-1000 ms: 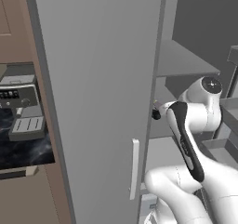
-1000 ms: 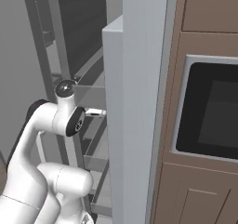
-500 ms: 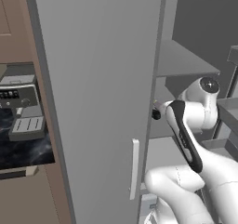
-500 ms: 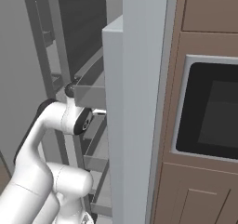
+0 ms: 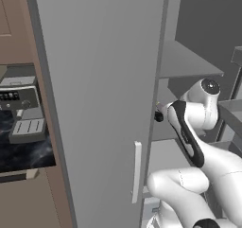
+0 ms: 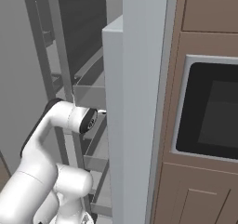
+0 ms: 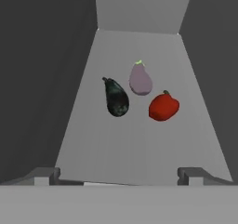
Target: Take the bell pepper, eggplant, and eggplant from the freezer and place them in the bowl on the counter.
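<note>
Freezer (image 5: 104, 80) door stands open, arm reaching among its grey shelves; claw (image 7: 119, 176) spread wide, holding nothing; ahead on the shelf (image 7: 139, 144) lie a dark eggplant (image 7: 116, 97), a pale purple eggplant (image 7: 140, 79) and a red pepper (image 7: 163, 107), close together.

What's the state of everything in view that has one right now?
freezer door: swung open.
gripper: open, empty, pointed along a freezer shelf.
dark eggplant: lying on the shelf, untouched.
pale purple eggplant: lying on the shelf, behind the other two.
red bell pepper: resting on the shelf, beside the dark eggplant, apart from it.
coffee machine: on the counter.
</note>
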Controlling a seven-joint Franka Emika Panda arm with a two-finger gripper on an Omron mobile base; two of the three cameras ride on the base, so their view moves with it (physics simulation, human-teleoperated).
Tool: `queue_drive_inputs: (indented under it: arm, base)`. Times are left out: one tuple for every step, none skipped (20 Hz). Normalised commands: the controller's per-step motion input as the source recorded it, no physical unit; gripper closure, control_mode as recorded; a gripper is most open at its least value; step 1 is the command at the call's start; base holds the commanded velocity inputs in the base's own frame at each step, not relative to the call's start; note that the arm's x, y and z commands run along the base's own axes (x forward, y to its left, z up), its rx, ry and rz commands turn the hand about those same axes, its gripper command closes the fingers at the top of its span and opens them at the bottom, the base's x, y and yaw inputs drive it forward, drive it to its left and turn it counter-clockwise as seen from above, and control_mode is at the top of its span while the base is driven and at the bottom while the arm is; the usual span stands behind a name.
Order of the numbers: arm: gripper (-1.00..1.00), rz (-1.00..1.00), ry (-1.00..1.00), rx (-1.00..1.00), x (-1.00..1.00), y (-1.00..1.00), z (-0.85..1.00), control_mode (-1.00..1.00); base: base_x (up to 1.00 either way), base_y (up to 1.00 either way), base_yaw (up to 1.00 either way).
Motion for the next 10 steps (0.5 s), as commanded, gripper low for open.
queue_drive_inputs:
  arm:
    - [-1.0, 0.04, 0.0, 0.0, 0.11, 0.0, -0.18, -1.0]
    - [-1.0, 0.05, 0.0, 0.0, 0.11, 0.0, -0.19, -1.0]
    - [-1.0, 0.05, 0.0, 0.0, 0.13, 0.0, -0.18, -1.0]
    - [-1.0, 0.05, 0.0, 0.0, 0.14, 0.0, -0.16, -1.0]
    - [-1.0, 0.06, 0.0, 0.0, 0.18, 0.0, -0.16, -1.0]
    - [-1.0, 0.06, 0.0, 0.0, 0.18, 0.0, -0.14, -1.0]
    - [-1.0, 0.06, 0.0, 0.0, 0.19, 0.0, -0.14, -1.0]
    - [-1.0, 0.05, 0.0, 0.0, 0.2, 0.0, -0.16, -1.0]
    - [-1.0, 0.05, 0.0, 0.0, 0.19, 0.0, -0.18, -1.0]
    - [-1.0, 0.05, 0.0, 0.0, 0.19, 0.0, -0.19, -1.0]
  base:
    - [0.0, 0.0, 0.0]
    - [0.0, 0.0, 0.0]
    - [0.0, 0.0, 0.0]
    - [0.0, 0.0, 0.0]
    - [0.0, 0.0, 0.0]
    - [0.0, 0.0, 0.0]
    - [0.0, 0.0, 0.0]
    - [0.0, 0.0, 0.0]
    - [0.0, 0.0, 0.0]
    - [0.0, 0.0, 0.0]
